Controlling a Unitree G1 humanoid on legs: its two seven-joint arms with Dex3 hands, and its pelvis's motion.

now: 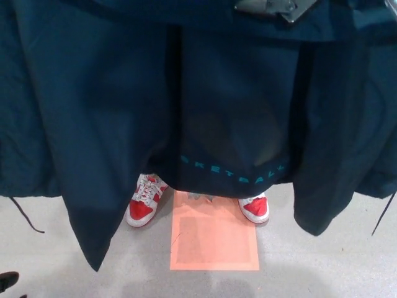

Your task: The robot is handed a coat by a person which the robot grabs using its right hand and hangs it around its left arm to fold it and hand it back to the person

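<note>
A dark teal coat (pixel 205 105) hangs spread out in front of me and fills most of the head view. Turquoise lettering (pixel 234 174) runs along its lower hem. Behind the hem stand a person's red and white shoes (pixel 144 200), the other shoe (pixel 255 207) to the right. At the top edge a dark grey angular part (pixel 274 7) lies against the coat's upper fold. It may be my right hand, and its fingers cannot be made out. Of my left hand only the dark fingertips show, at the bottom left corner. Whatever holds the coat up is out of frame.
An orange square (pixel 214 239) is marked on the grey floor (pixel 335 267) below the coat. Thin drawcords (pixel 25 217) dangle at both sides. The dark fingertips of my left hand sit at the bottom left corner.
</note>
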